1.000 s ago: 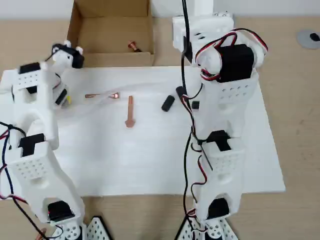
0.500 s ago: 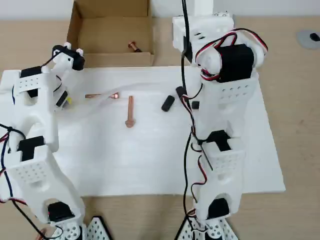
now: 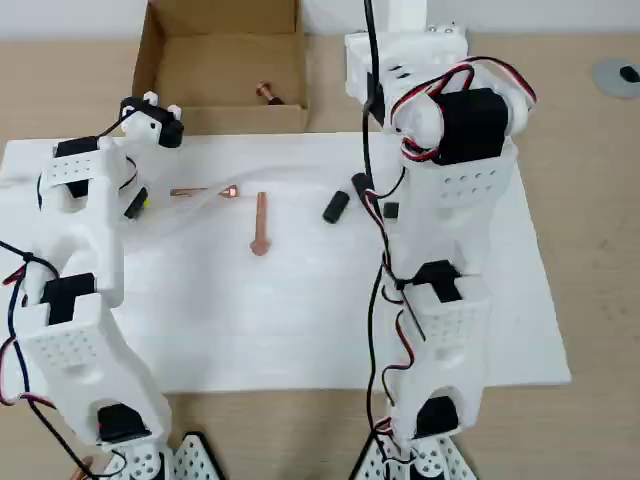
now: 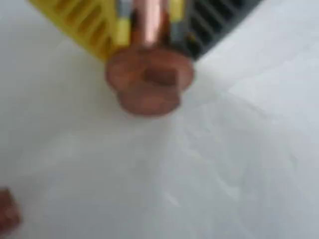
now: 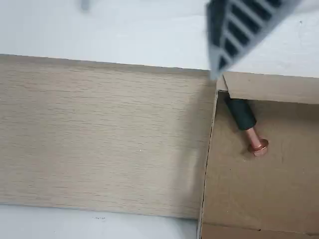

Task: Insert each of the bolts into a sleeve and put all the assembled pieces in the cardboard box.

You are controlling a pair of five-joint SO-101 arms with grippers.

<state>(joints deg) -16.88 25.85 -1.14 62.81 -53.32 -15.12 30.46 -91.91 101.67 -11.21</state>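
Note:
My left gripper [image 4: 149, 35] is shut on the shaft of a copper bolt [image 4: 149, 84], whose head points away from the fingers. That bolt [image 3: 205, 191] lies on the white sheet [image 3: 300, 320] beside the left arm. A second bolt [image 3: 261, 222] lies loose just right of it. Two black sleeves [image 3: 336, 206] [image 3: 360, 185] rest near the right arm. The cardboard box [image 3: 225, 120] at the back holds one bolt-in-sleeve piece [image 5: 246, 127]. My right gripper [image 5: 234, 35] hangs raised near the box's corner, away from the sleeves.
Bare wooden table [image 5: 99, 134] lies on either side of the box, which stands right at the sheet's far edge. The right arm's tall body [image 3: 455, 200] and its cables stand over the sheet's right half. A grey disc [image 3: 615, 77] sits at the far right.
The left arm has shifted to the right, toward the bolt. The bolt, the sleeves and the right arm have stayed in place.

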